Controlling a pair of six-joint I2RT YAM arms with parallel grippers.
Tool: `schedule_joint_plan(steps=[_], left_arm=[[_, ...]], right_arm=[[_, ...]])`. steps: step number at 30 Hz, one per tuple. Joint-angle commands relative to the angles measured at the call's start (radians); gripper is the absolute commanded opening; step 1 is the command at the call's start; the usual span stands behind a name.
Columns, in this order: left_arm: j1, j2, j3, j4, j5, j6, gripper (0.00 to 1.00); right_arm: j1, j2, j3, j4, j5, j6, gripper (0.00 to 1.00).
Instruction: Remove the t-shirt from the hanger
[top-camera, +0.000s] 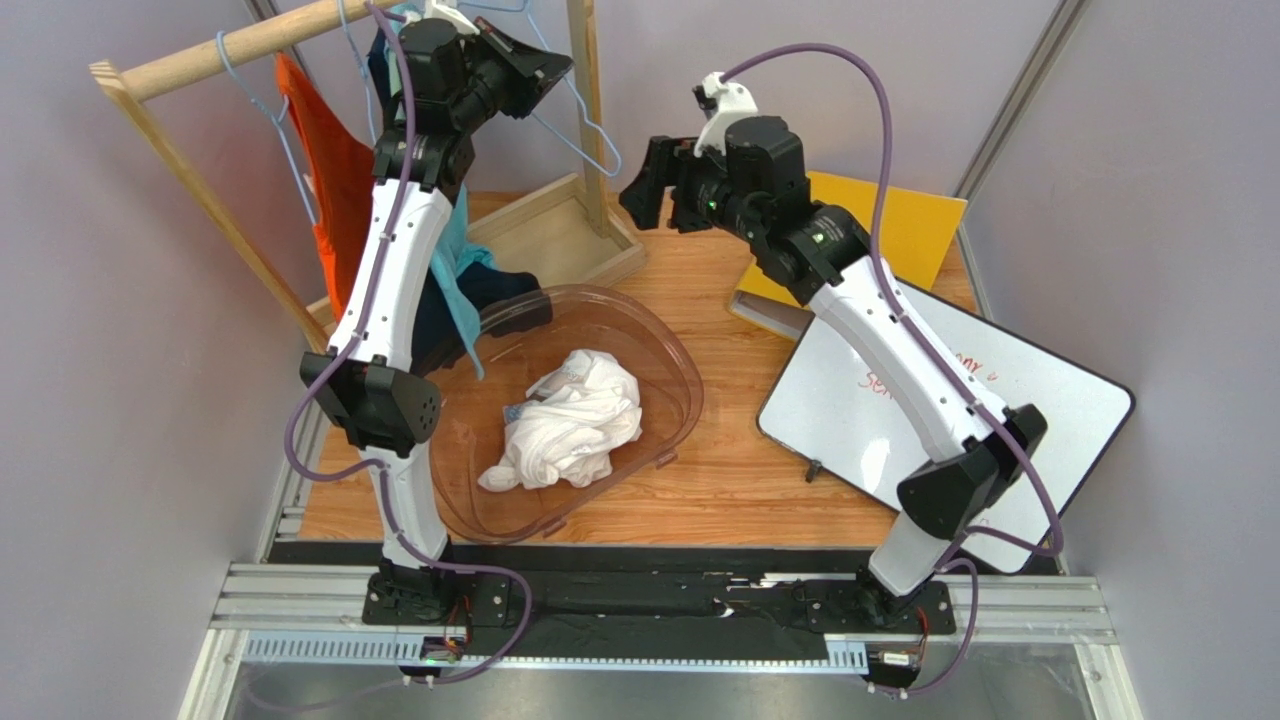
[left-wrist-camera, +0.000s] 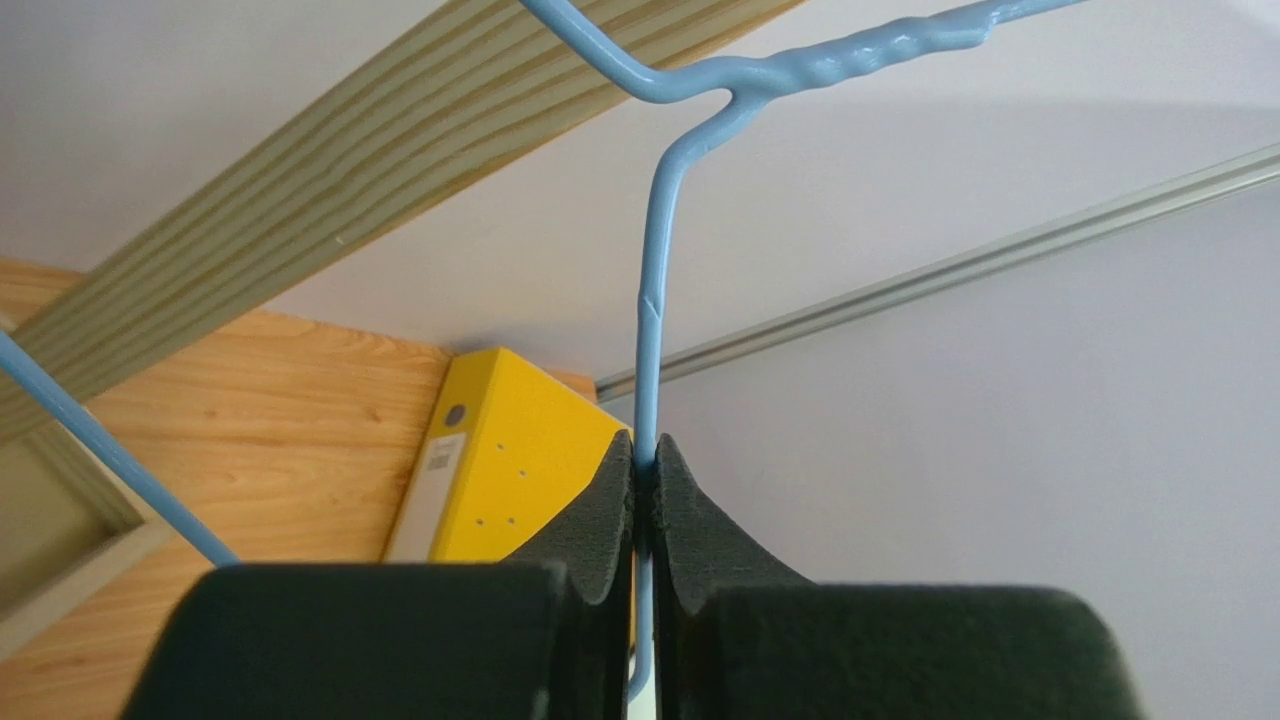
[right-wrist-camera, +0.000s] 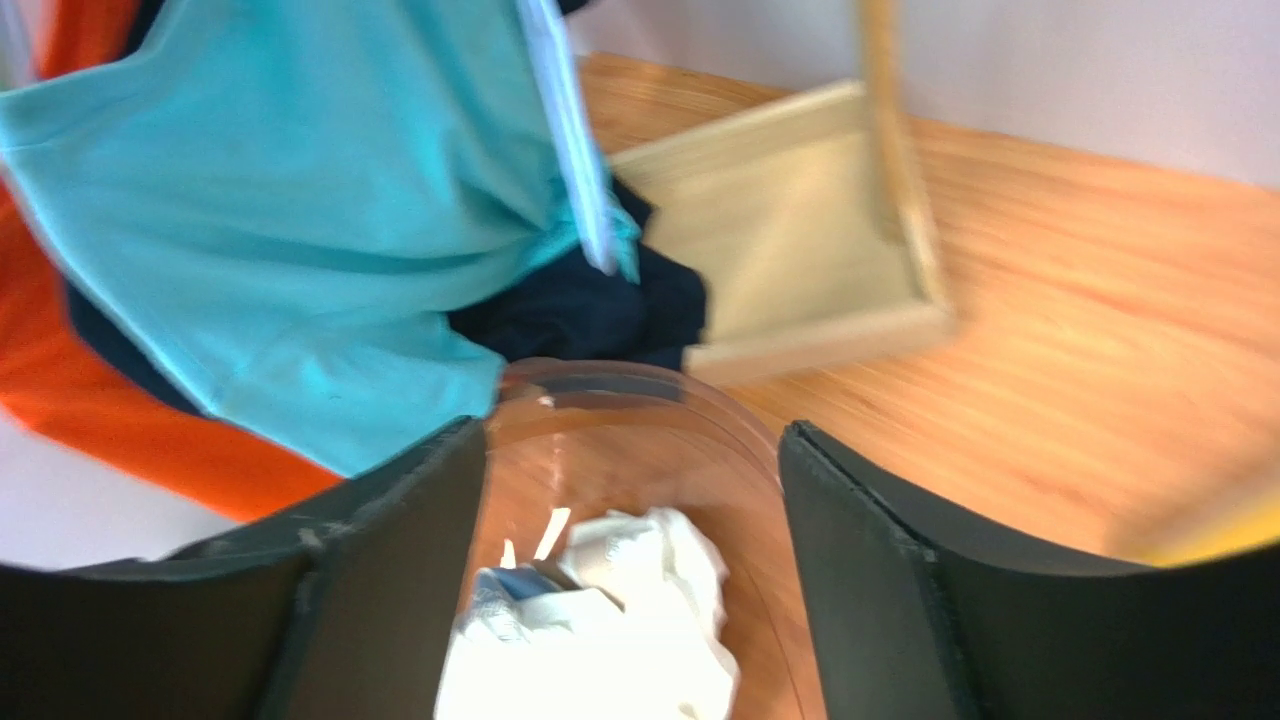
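Teal t-shirt: hangs at upper left, beneath the wooden rack, beside an orange garment.
Blue wire hanger: one shoulder pinched tight in the left gripper, probably to steady it.
Right gripper: jaws wide, holding nothing, facing the shirt.
Clear basket: centre, holds white cloth.
Wooden table; grey walls.
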Motion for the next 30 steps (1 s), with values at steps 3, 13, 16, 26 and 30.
schedule_joint_plan(steps=[3, 13, 16, 26, 30], left_arm=[[0.026, 0.032, 0.019, 0.096, 0.024, -0.154, 0.0], [0.026, -0.043, -0.11, 0.107, 0.012, -0.121, 0.28], [0.026, -0.074, -0.112, 0.072, 0.012, -0.064, 0.55], [0.022, -0.256, -0.256, -0.011, 0.027, 0.054, 0.78], [0.022, -0.343, -0.29, -0.071, 0.061, 0.134, 0.76]], right_arm=[[0.074, -0.067, -0.029, -0.21, 0.456, 0.031, 0.87], [0.267, -0.076, -0.182, -0.113, 1.076, -0.273, 0.96], [0.277, -0.163, -0.296, -0.001, 1.042, -0.278, 0.96], [0.275, -0.312, -0.344, -0.011, 0.752, -0.235, 0.98], [0.277, -0.284, -0.311, -0.1, 0.592, -0.225, 0.95]])
